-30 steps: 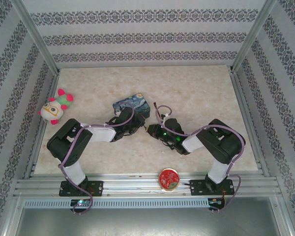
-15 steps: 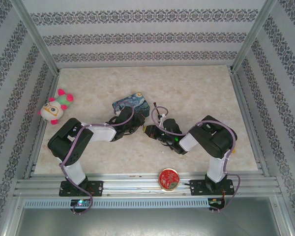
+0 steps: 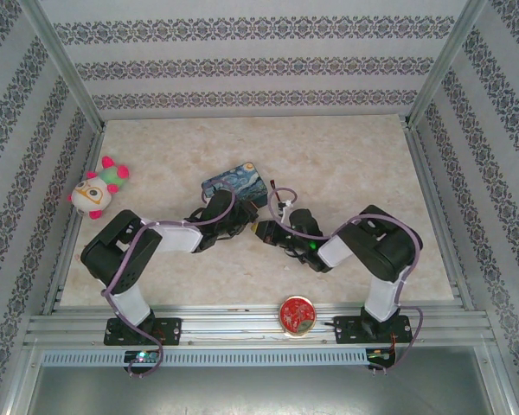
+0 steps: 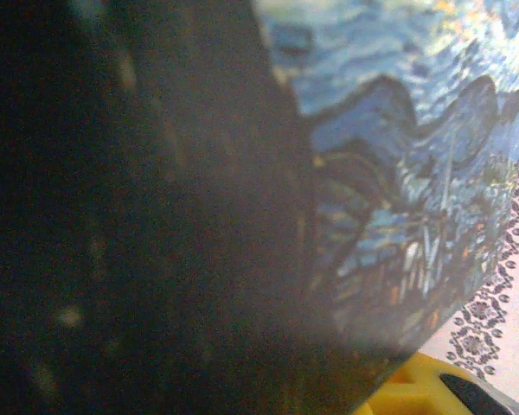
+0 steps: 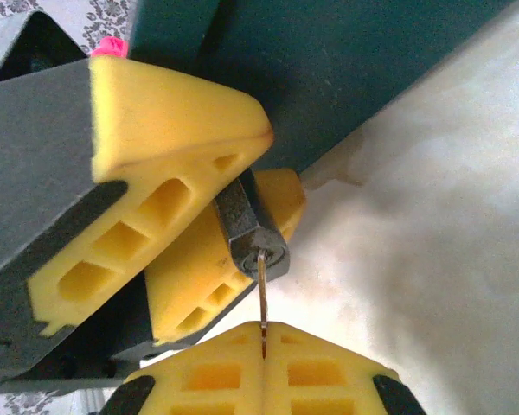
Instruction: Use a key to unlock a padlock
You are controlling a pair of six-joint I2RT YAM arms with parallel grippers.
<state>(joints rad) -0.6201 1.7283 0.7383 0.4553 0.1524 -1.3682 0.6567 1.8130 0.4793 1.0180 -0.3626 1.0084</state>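
A: We're seeing the right end effector [image 5: 264, 333] pinching the key [image 5: 263, 294], pads together.
B: Key tip is touching the keyhole of the padlock [image 5: 249, 226]. We're seeing the left end effector [image 5: 229, 194] clamping that padlock over the desk [image 5: 432, 216], with the blue tin [image 3: 233, 183] lying beyond.

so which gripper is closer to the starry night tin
Left. The left gripper is just in front of the starry night tin, holding the padlock; the right gripper is farther off to its right, holding the key.
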